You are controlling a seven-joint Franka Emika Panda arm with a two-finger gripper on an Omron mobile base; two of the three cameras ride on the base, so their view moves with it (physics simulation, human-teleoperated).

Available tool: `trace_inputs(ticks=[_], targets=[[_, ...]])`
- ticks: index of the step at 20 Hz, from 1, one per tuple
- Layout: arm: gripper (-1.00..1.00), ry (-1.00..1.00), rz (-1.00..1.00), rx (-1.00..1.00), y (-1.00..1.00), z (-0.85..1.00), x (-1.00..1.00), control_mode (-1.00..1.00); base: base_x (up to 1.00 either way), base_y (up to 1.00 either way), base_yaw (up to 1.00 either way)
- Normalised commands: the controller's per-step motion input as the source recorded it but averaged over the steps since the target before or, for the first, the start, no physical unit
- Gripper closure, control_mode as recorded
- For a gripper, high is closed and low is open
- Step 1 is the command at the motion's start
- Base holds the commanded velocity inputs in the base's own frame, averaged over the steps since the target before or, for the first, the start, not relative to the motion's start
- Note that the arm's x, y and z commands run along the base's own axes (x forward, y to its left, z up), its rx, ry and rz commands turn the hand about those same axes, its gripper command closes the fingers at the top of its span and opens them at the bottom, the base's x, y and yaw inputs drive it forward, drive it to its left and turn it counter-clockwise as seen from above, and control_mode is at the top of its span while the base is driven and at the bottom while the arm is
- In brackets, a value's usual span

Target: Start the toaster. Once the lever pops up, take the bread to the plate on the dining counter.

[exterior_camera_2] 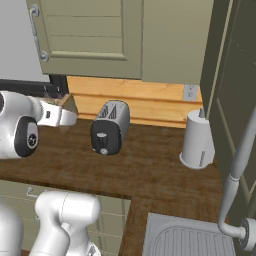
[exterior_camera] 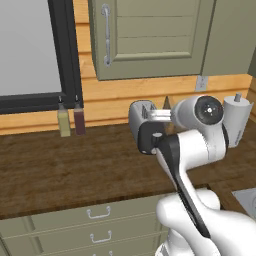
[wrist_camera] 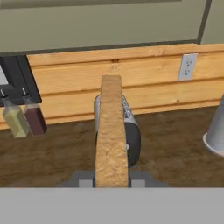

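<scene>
A: What are you looking at, biggest thing first?

B: The dark wooden worktop (exterior_camera_2: 150, 170) is running under the wall cabinets, and the toaster (exterior_camera_2: 110, 127) is lying on it, black end facing you, near the paper-towel roll (exterior_camera_2: 197, 140) to its right.

A: And the hand?

B: Your gripper (wrist_camera: 112, 179) is clamping the bread (wrist_camera: 112, 131) edge-on, raised above the worktop, in front of the toaster.

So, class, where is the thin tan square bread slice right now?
The thin tan bread slice stands edge-on between the gripper's fingers in the hand view, lifted in front of the silver-grey toaster, which sits on the dark wooden worktop left of the white paper-towel roll.
</scene>
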Motion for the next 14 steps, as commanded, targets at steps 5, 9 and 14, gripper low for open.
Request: trace_inputs(ticks=[5, 9, 14], targets=[[1.0, 0.28, 0.0, 0.0, 0.0, 0.03, -1.0, -1.0, 0.0, 0.0, 0.0], [1.0, 0.0, 0.0, 0.0, 0.0, -0.12, -0.63, -1.0, 0.0, 0.0, 0.0], [1.0, -0.01, 0.0, 0.01, 0.0, -0.03, -0.09, -1.0, 0.0, 0.0, 0.0]])
